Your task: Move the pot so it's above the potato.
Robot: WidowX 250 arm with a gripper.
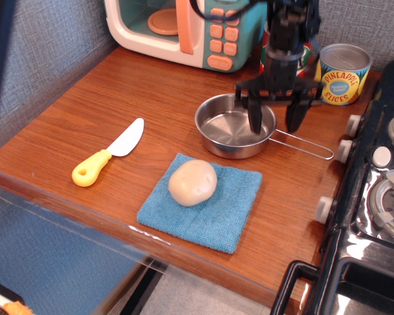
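— Where's the pot (235, 125)?
— On the desk (85, 111), just beyond the potato (193, 182) lying on the blue cloth (230, 210).
— And the gripper (274, 119)?
— Released, fingers spread wide above the pot's right rim, holding nothing.

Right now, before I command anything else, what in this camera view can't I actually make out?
- Red can behind the gripper: mostly hidden by the arm; label unreadable.
- Microwave: top cut off by the upper frame edge.
- Stove: cut off by the right edge.
- Pot rim under the gripper: partly covered by a finger; whether it touches the pot cannot be told.
- Small print on the pineapple can: too small.
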